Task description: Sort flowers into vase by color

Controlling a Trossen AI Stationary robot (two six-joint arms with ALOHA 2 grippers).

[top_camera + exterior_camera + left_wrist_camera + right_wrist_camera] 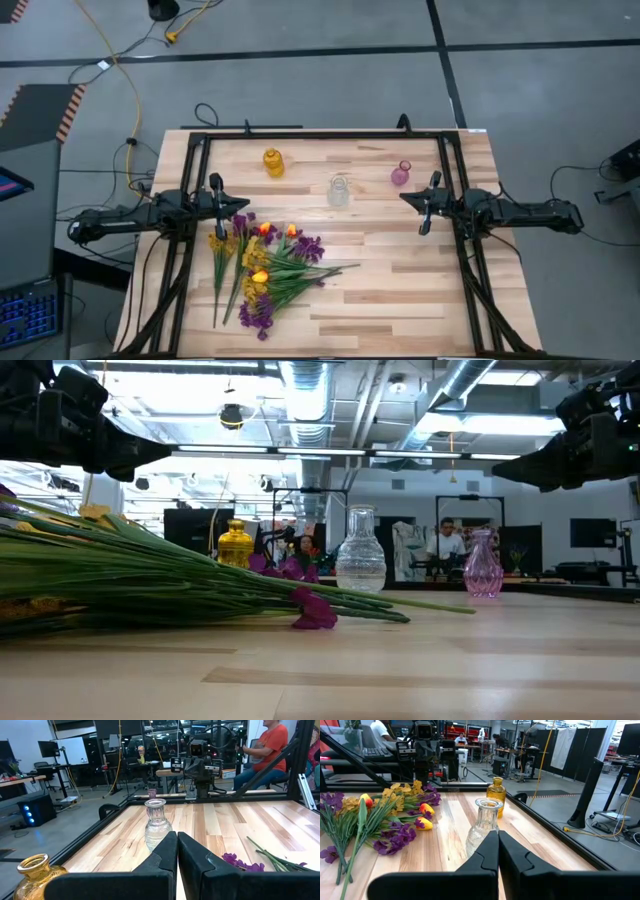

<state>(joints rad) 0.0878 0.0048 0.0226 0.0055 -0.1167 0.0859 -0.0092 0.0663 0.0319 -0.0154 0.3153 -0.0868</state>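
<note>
I see the flowers [262,270] lying in one loose heap on the left side of the table [400,290], stems fanned toward the near edge, none in a vase. Along the far side stand the yellow vase [273,162], the clear vase [339,190] in the middle and the pink vase [400,174] to the right. My left gripper [216,183] hangs just beyond the heap, fingers pressed together, holding nothing. My right gripper [434,183] hovers near the pink vase, likewise closed and empty.
</note>
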